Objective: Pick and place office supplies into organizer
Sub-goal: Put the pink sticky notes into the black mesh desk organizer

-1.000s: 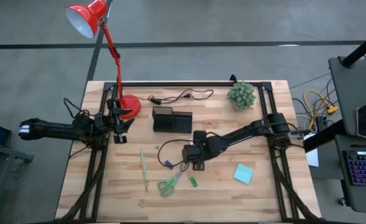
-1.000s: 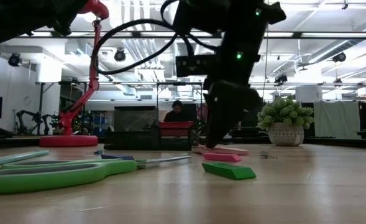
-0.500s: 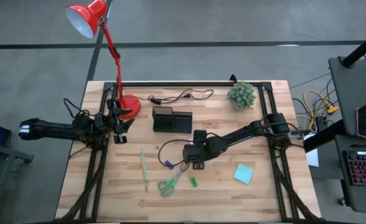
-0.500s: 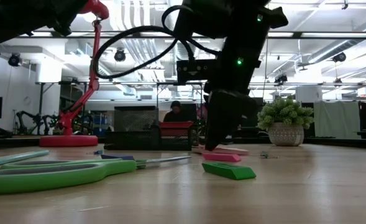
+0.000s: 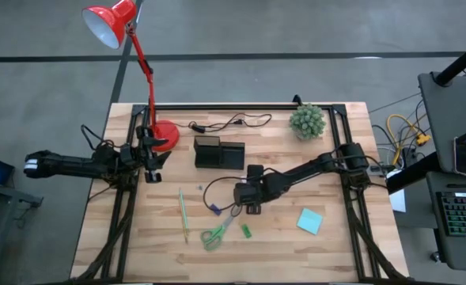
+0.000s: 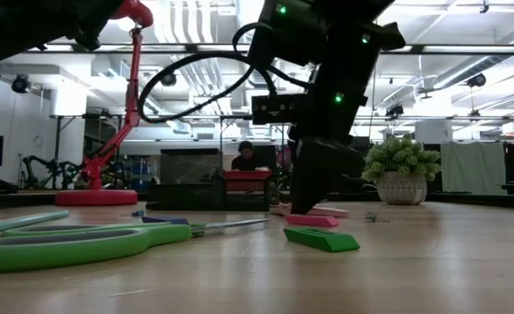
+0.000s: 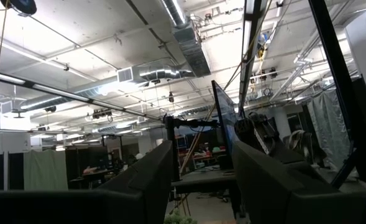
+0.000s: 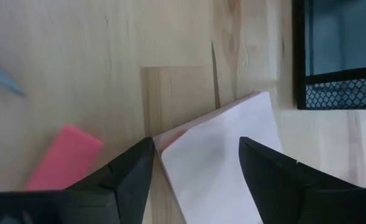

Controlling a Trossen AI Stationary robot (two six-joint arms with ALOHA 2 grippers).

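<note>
The light wooden table carries a small spread of things. Directly below the right arm's open jaws lies the pink sticky pad, with a pink piece beside it. The green piece, the green-handled scissors and the purple piece lie near those jaws, the thin green pencil farther out. The teal sticky pad sits well apart. Beyond the jaws stand the black organizer, the red lamp base, a black cable and a potted plant.

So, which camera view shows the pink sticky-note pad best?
The right wrist view: the pink sticky-note pad lies flat between the open right gripper fingers. In the low view it is a thin edge-on strip. In the high view the gripper hides it. The left wrist view misses it.
</note>
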